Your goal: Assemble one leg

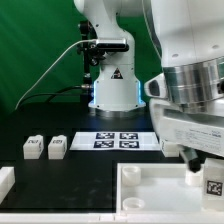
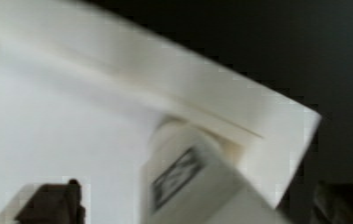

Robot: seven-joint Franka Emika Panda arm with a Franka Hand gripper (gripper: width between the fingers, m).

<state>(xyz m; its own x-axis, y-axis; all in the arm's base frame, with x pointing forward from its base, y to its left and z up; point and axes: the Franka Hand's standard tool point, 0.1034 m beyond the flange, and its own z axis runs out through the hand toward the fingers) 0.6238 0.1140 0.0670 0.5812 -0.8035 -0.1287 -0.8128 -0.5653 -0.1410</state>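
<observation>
looking down through the wrist view, i see the leg (image 2: pixel 187 172) standing close against the raised rim of the big white panel (image 2: pixel 84 120), its square tag facing the camera, with one dark claw finger (image 2: pixel 48 203) showing low in the picture. in the exterior view the same leg (image 1: pixel 213 183) sits at the panel (image 1: pixel 150 190) near the exterior view's right edge, right under the claw (image 1: pixel 200 160). the claw is wide open, not gripping, though the wrist picture is blurred.

three more legs (image 1: pixel 33 147) (image 1: pixel 57 147) wait on the black counter (image 1: pixel 100 170), beside the marker board (image 1: pixel 118 140).

i judge the leg to be light, hard plastic: stiff, not fragile, but smooth enough to slip or twist if pinched off-centre. i would take it across two flat opposite sides, around mid-height, keeping the fingers off the tag face and clear of the rim so it stays upright.
</observation>
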